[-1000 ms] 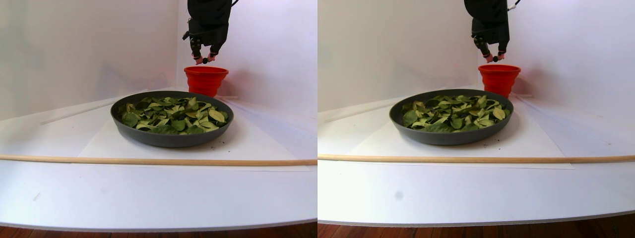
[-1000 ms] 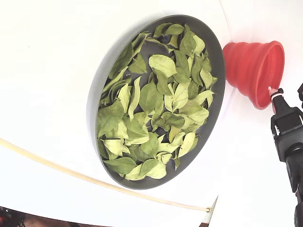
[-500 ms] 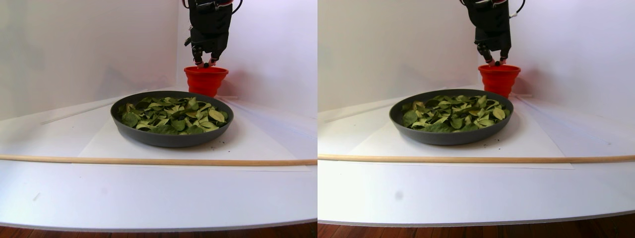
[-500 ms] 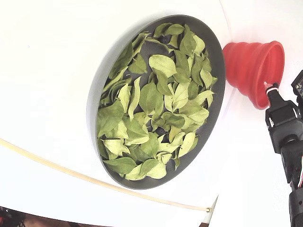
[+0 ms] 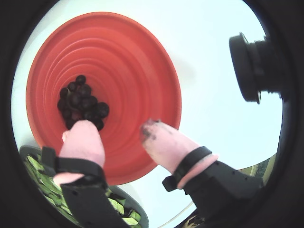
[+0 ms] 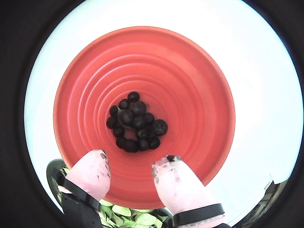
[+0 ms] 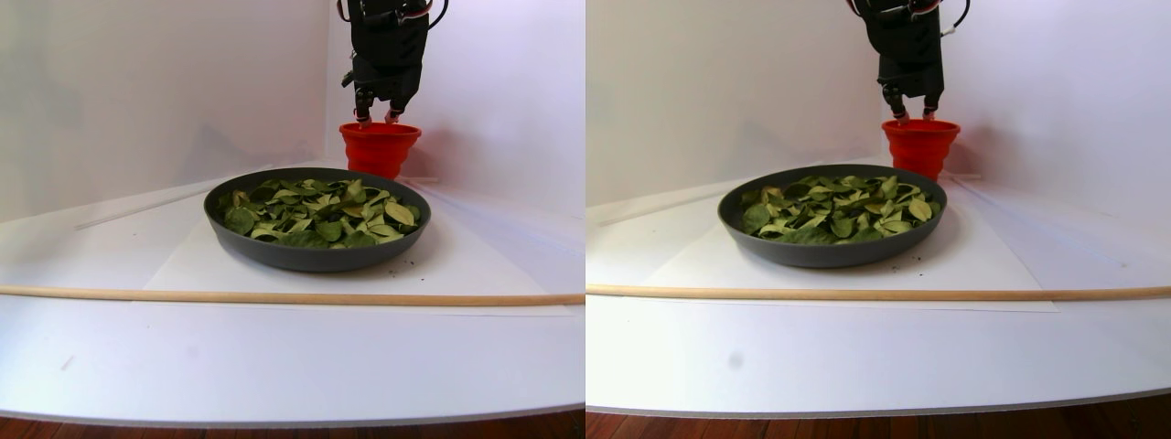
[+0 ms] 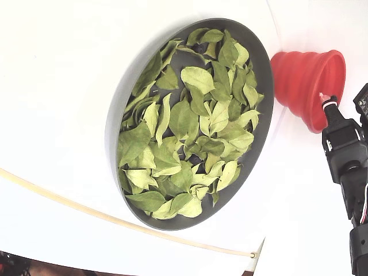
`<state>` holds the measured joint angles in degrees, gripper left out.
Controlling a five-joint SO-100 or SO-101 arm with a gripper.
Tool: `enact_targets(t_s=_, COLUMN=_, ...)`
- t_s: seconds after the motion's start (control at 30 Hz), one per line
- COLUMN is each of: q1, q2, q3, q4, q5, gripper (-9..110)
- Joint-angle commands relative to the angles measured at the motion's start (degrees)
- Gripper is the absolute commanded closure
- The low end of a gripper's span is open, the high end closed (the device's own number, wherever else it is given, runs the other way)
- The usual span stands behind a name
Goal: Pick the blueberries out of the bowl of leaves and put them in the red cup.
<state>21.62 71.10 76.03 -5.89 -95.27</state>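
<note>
We see the bowl mid-tabletop in the stereo pair view, leaves piled inside it. The red cup stands behind the bowl, slightly right, just beside its rim. A wooden rod lies across the tabletop in front of the bowl. The gripper hangs directly above the cup mouth, fingers apart with nothing between them. In both wrist views the blueberries sit clustered at the cup bottom. In the fixed view the cup is right of the bowl, touching or nearly so.
</note>
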Motion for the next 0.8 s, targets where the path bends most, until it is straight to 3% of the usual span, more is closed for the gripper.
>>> enact_targets(t_s=0.0, q1=2.1, q2=6.3, q3=-1.8, q4=-0.5, q5=0.3, gripper=84)
enact_targets(t_s=0.77, q1=0.5, q2=21.9, q3=13.2, q4=-0.2, q5=-2.4, gripper=85)
